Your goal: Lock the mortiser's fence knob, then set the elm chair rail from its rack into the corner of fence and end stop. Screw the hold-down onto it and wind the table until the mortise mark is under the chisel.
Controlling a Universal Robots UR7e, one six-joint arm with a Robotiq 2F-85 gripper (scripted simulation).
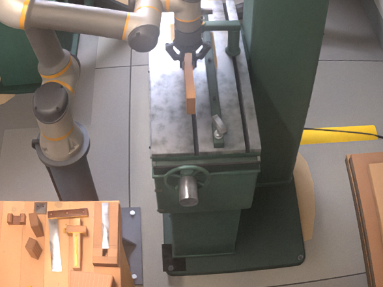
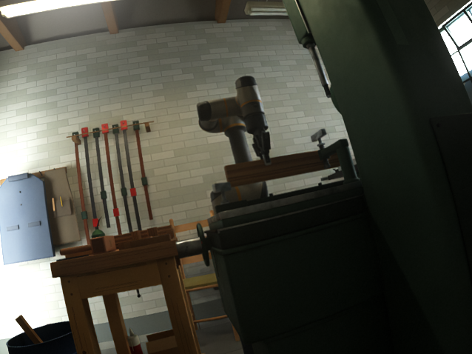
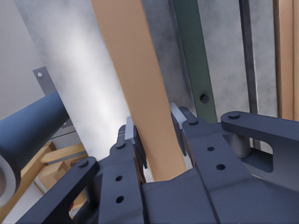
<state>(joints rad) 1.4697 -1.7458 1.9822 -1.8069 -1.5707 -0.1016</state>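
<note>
The far end of the elm chair rail (image 1: 190, 85) (image 2: 280, 167) (image 3: 138, 82) is hidden under my wrist, and my gripper (image 1: 188, 62) (image 2: 265, 158) (image 3: 156, 137) grips the rail closer to its near end, carrying it level above the mortiser's steel table (image 1: 202, 88). The rail runs lengthwise just left of the green fence (image 1: 213, 88) (image 3: 194, 57). The fence knob (image 1: 219, 126) sits at the fence's near end. The hold-down arm (image 1: 224, 30) (image 2: 337, 152) stands at the table's far end. The table handwheel (image 1: 187, 179) (image 2: 202, 244) is on the front of the machine.
The mortiser's green column (image 1: 286, 78) rises close on the right of the table. A wooden bench (image 1: 58, 241) with blocks and squares stands front left. Bar clamps (image 2: 110, 175) hang on the brick wall.
</note>
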